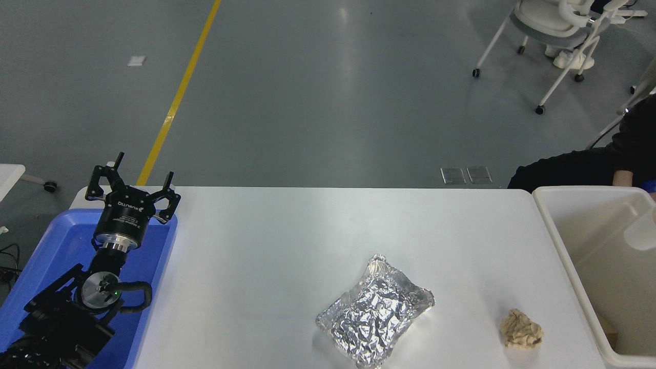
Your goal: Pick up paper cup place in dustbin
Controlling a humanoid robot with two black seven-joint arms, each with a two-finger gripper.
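One paper cup, blurred at the picture's right edge, sits within the opening of the single dustbin. Left of the dustbin on the bench lie one crumpled tan paper ball and one foil packet. The left tool hangs released over one blue tray.

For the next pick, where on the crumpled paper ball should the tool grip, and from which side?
Probably from straight above, closing across the middle of the paper ball. It lies alone on the table, apart from the foil packet and the dustbin, so both flanks look free; it sits low and lumpy, offering no rim or handle.
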